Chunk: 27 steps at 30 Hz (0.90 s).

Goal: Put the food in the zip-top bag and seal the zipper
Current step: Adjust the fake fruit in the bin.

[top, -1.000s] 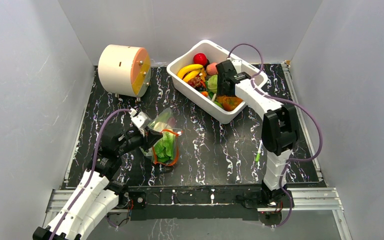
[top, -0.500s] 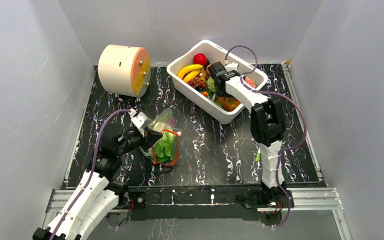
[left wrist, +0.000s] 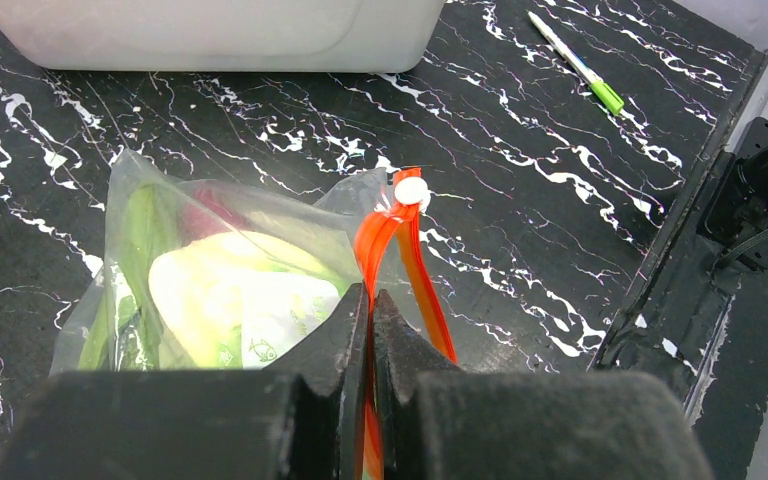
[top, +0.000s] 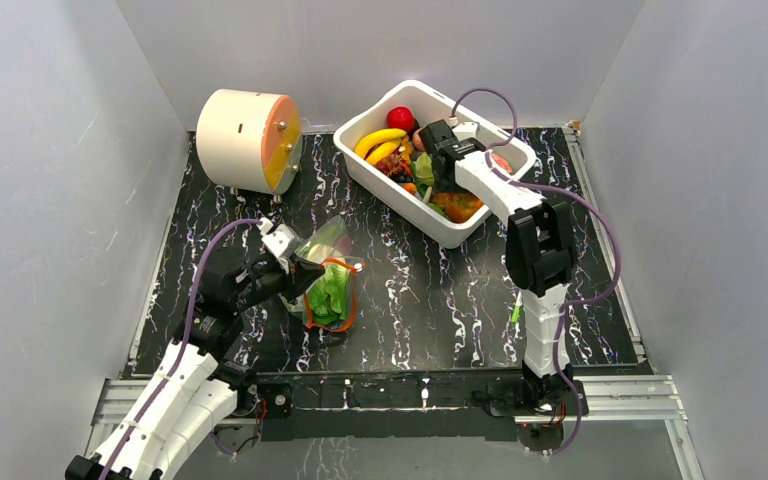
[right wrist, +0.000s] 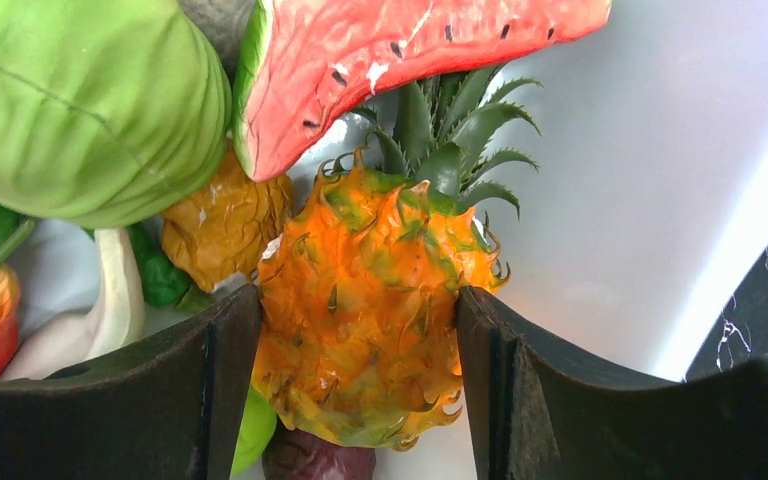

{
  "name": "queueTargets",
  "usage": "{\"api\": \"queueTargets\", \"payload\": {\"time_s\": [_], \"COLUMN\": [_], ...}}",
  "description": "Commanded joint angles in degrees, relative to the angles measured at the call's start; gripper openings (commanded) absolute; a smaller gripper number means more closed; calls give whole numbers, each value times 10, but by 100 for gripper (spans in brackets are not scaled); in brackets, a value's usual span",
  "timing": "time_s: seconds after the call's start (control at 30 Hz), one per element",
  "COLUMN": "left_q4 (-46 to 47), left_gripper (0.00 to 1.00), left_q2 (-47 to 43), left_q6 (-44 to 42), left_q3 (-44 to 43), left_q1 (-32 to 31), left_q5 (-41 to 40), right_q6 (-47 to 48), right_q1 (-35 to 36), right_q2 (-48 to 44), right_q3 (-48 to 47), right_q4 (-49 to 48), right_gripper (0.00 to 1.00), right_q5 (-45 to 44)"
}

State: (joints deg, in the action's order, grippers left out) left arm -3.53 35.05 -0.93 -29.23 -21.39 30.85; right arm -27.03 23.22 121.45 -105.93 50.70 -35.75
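Note:
The clear zip-top bag (top: 326, 262) lies left of centre on the black mat with leafy greens (top: 332, 295) inside. My left gripper (top: 305, 270) is shut on its orange-red zipper (left wrist: 402, 250), pinching the strip near the white slider; the bag (left wrist: 290, 212) bulges beyond the fingertips of the left gripper (left wrist: 370, 300). My right gripper (top: 438, 185) reaches down into the white tub (top: 390, 190) of food. Its jaws (right wrist: 358, 340) press on both sides of an orange toy pineapple (right wrist: 370, 290). A watermelon slice (right wrist: 390, 60) and a green piece (right wrist: 80, 100) lie just beyond.
A banana (top: 380, 140) and a red fruit (top: 400, 117) sit at the tub's far end. A cream cylinder with an orange face (top: 250, 140) stands at back left. A green-and-white pen (top: 515, 312) lies near the right arm's base. Grey walls enclose the mat.
The right gripper barely moved within the tub and its jaws closed in onto the pineapple. The left gripper and bag have not moved.

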Motion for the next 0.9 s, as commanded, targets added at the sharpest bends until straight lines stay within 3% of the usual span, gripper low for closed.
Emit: {"api": "queueTargets", "payload": {"time_s": [0.0,0.37,0.87], "left_q4": [13,28,82], "left_gripper": [0,0,0], "left_q2": [-9,-5,0], "left_q6": [-9,13,110], "left_q3": [-3,5,2], "left_q1": [-1,-2,-1], "left_q5": [2,1,15], "right_q6": [8,45,87], "right_q1": [1,1,-4], "right_q2": [-86,-167,-271], "right_q3": [19,67,157], "right_q4": [-55,-123,-234], "right_gripper": [39,37,35], "right_q5": [17,62,176]}}
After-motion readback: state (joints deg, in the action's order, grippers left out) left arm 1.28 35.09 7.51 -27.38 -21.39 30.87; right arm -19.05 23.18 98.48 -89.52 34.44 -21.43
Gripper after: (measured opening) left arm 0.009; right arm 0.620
